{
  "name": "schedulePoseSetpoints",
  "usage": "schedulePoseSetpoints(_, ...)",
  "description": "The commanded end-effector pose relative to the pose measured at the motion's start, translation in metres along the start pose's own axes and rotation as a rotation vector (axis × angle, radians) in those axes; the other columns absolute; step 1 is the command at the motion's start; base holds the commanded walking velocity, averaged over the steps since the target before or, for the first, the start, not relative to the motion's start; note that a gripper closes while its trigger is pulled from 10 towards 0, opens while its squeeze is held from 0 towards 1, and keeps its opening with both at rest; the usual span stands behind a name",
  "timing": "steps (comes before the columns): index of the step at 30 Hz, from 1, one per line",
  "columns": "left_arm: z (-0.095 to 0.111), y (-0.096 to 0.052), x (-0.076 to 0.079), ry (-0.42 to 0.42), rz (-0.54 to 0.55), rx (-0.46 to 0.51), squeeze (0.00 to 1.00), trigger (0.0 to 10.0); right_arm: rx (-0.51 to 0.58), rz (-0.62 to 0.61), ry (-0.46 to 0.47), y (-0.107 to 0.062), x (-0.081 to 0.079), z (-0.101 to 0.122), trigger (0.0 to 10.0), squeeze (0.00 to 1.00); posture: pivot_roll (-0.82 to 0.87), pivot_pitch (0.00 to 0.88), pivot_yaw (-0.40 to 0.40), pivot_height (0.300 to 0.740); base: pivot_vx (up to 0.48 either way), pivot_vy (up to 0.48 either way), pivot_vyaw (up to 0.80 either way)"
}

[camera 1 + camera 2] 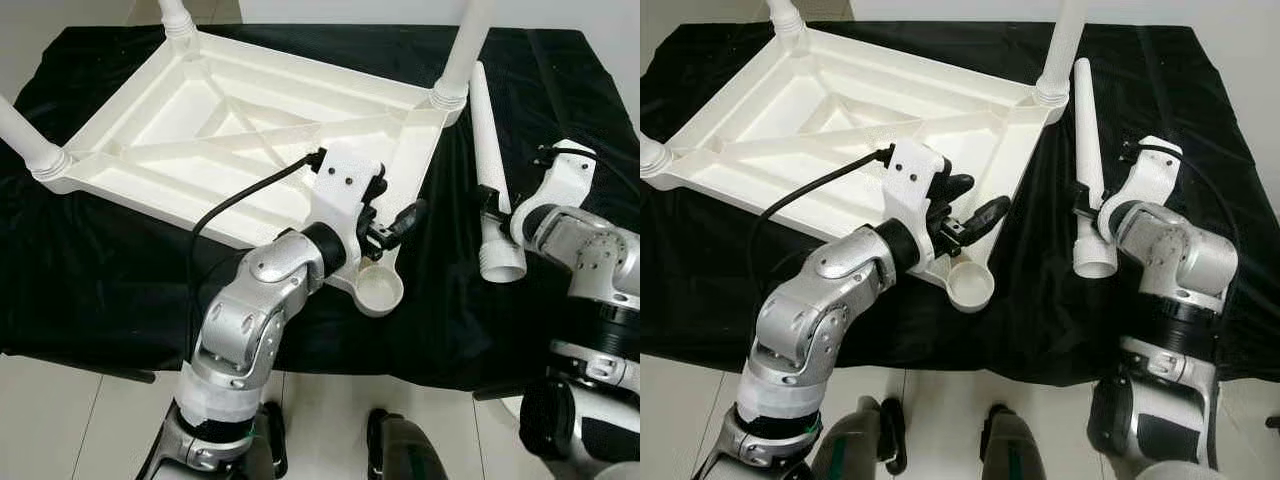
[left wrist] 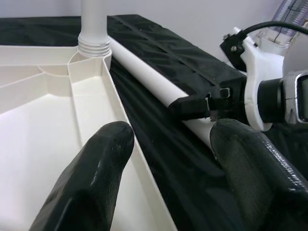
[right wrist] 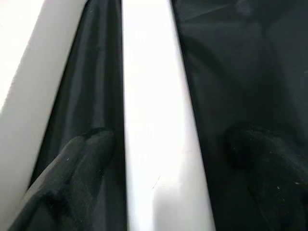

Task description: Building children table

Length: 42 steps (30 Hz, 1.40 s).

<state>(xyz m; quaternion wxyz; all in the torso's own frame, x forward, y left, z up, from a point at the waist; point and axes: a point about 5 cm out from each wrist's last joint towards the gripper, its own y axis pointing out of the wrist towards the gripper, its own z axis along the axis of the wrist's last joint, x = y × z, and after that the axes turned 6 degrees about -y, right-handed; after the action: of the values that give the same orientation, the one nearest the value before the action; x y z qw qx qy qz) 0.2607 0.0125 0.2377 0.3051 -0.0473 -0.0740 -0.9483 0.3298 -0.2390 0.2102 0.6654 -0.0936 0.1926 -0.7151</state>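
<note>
The left gripper (image 1: pixel 392 222) hovers with its fingers spread over the near right corner of the upturned white tabletop (image 1: pixel 150 140), just above the empty round leg socket (image 1: pixel 380 289). The right gripper (image 3: pixel 163 159) is spread too, its 2 fingers (image 3: pixel 77 159) straddling the loose white leg (image 1: pixel 492 170) without pinching it. That leg lies on the black cloth (image 1: pixel 100 270) just beside the tabletop's right edge. 3 legs (image 1: pixel 462 50) already stand in their corners.

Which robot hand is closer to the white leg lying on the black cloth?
Right. The right gripper has its open fingers on either side of the loose leg. The left gripper is over the table's rim, beside the leg.
</note>
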Motion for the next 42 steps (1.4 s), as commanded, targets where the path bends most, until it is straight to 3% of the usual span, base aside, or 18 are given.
schedulePoseSetpoints(1,0.0,0.0,-0.002,-0.009,0.081,0.006,0.0,10.0,-0.111,0.015,0.0,0.006,0.0,-0.019,10.0,0.0,-0.06,0.173,0.065,0.74,0.0,0.0,0.0)
schedulePoseSetpoints(4,0.001,0.001,-0.002,-0.007,0.077,0.007,0.0,10.0,-0.136,0.031,-0.005,0.008,0.001,-0.014,10.0,0.0,-0.06,0.165,0.066,0.74,0.0,0.0,0.0)
schedulePoseSetpoints(10,0.007,0.004,-0.004,-0.007,0.089,0.028,0.0,10.0,-0.214,-0.06,-0.043,0.016,0.005,-0.013,10.0,0.0,-0.06,0.157,0.063,0.74,0.0,0.0,0.0)
schedulePoseSetpoints(11,0.008,0.004,-0.004,-0.005,0.088,0.033,0.0,10.0,-0.254,-0.065,-0.045,0.017,0.004,-0.016,5.6,0.0,-0.06,0.157,0.061,0.74,0.0,0.0,0.0)
schedulePoseSetpoints(13,0.008,0.004,-0.004,-0.005,0.088,0.033,0.0,10.0,-0.254,-0.065,-0.045,0.017,0.004,-0.016,5.6,0.0,-0.06,0.157,0.061,0.74,0.0,0.0,0.0)
schedulePoseSetpoints(14,0.009,0.005,-0.004,-0.001,0.088,0.036,0.0,10.0,-0.305,-0.056,-0.035,0.018,0.002,-0.021,1.4,0.0,-0.07,0.149,0.057,0.74,0.0,0.0,0.0)
schedulePoseSetpoints(15,0.009,0.005,-0.004,-0.001,0.088,0.036,0.0,10.0,-0.305,-0.056,-0.035,0.018,0.002,-0.021,1.4,0.0,-0.07,0.149,0.057,0.74,0.0,0.0,0.0)
schedulePoseSetpoints(16,0.01,0.006,-0.004,0.008,0.086,0.039,0.0,10.0,-0.34,-0.051,-0.03,0.02,0.0,-0.026,0.0,0.0,-0.07,0.137,0.05,0.74,0.0,0.0,0.0)
schedulePoseSetpoints(24,0.013,0.009,-0.006,0.034,0.089,0.055,0.0,10.0,-0.428,-0.031,0.002,0.024,-0.007,-0.037,0.0,0.0,-0.08,0.102,0.042,0.74,0.0,0.0,0.0)
schedulePoseSetpoints(30,0.013,0.009,-0.007,0.04,0.09,0.059,0.0,10.0,-0.419,-0.036,-0.008,0.026,-0.008,-0.036,0.0,0.0,-0.08,0.09,0.039,0.74,0.0,0.0,0.0)
schedulePoseSetpoints(32,0.014,0.009,-0.009,0.048,0.092,0.064,0.0,10.0,-0.363,-0.047,-0.022,0.026,-0.01,-0.03,0.0,0.0,-0.07,0.083,0.038,0.74,0.0,0.0,0.0)
schedulePoseSetpoints(34,0.016,0.009,-0.011,0.055,0.097,0.074,0.0,10.0,-0.212,-0.087,-0.03,0.025,-0.011,-0.013,0.0,0.0,-0.07,0.085,0.038,0.74,0.0,0.0,0.0)
schedulePoseSetpoints(36,0.016,0.009,-0.012,0.054,0.099,0.076,0.0,10.0,-0.163,-0.101,-0.03,0.023,-0.011,-0.007,0.0,0.0,-0.07,0.085,0.038,0.74,0.0,0.0,0.0)
schedulePoseSetpoints(37,0.017,0.008,-0.014,0.053,0.102,0.078,0.0,10.0,-0.071,-0.108,-0.026,0.02,-0.01,0.002,0.0,0.0,-0.07,0.089,0.038,0.74,0.0,0.0,0.0)
schedulePoseSetpoints(38,0.018,0.007,-0.016,0.052,0.105,0.081,0.0,10.0,0.032,-0.092,0.014,0.017,-0.01,0.011,10.0,0.0,-0.06,0.093,0.038,0.74,0.0,0.0,0.0)
schedulePoseSetpoints(40,0.019,0.006,-0.019,0.052,0.109,0.086,0.0,10.0,0.161,-0.099,0.058,0.013,-0.007,0.018,10.0,0.0,-0.05,0.097,0.039,0.74,0.0,0.0,0.0)
schedulePoseSetpoints(42,0.019,0.005,-0.021,0.047,0.109,0.088,0.0,10.0,0.206,-0.103,0.042,0.011,-0.007,0.017,10.0,0.0,-0.05,0.097,0.039,0.74,0.0,0.0,0.0)
